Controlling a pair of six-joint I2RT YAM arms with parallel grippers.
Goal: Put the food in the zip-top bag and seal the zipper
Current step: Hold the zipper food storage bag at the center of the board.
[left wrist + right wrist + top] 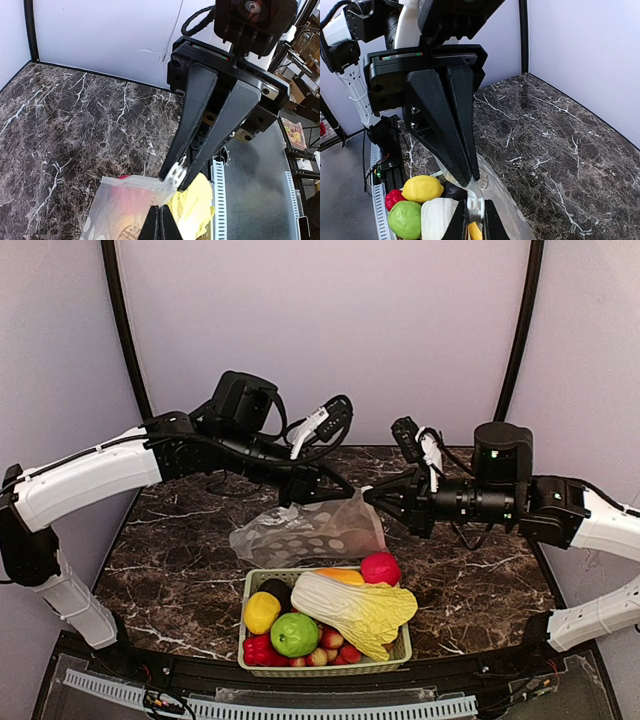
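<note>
Top external view, bag [308, 531] held up by its mouth edge, left gripper [344, 489] and right gripper [373, 499] both clamped on that edge, cabbage [356, 609] lying in basket [330, 669] nearby.

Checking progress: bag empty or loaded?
Looks empty: bag, pinched by left end effector and right end effector, shows nothing inside; lemon, apple, cabbage sit in basket.

Clear dotted bag [310, 530] draped upright behind the heaped food [350, 610].
</note>
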